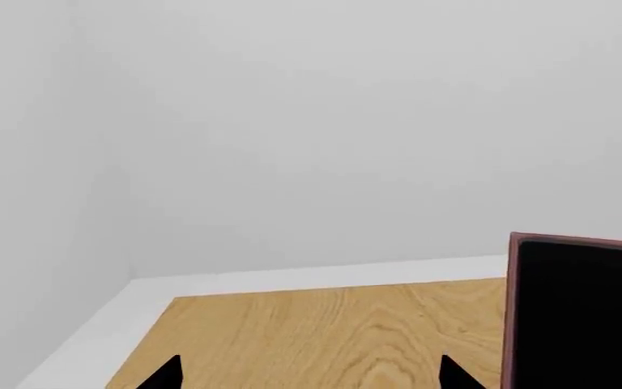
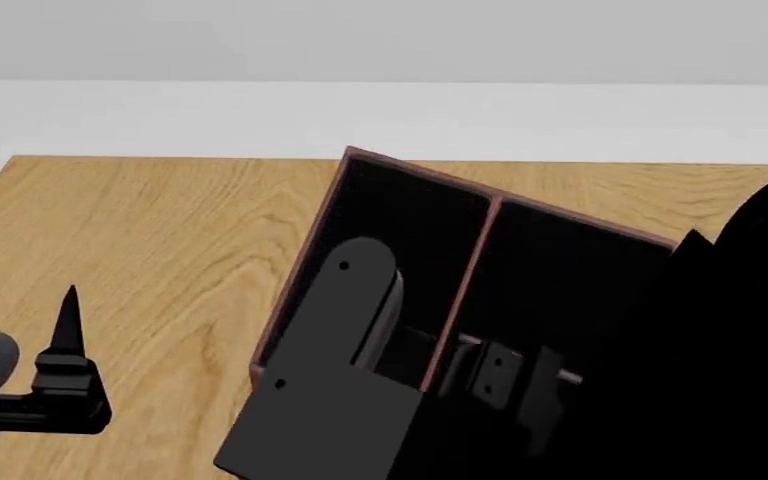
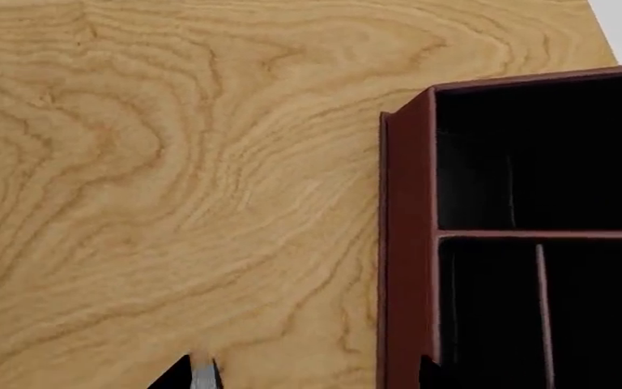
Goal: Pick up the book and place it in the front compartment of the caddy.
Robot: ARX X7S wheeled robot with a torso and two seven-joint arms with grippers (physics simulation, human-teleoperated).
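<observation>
To your left of the caddy (image 2: 357,175) the wooden surface (image 2: 144,250) lies bare, giving the left claw (image 2: 71,300) open passage. The right arm (image 2: 344,340) hangs over the caddy's black compartments, and its reddish walls and thin dividers block sideways moves.

Matt, leather-look reddish caddy (image 2: 357,160) stands on a smooth pale wood-grain table (image 2: 157,250).
</observation>
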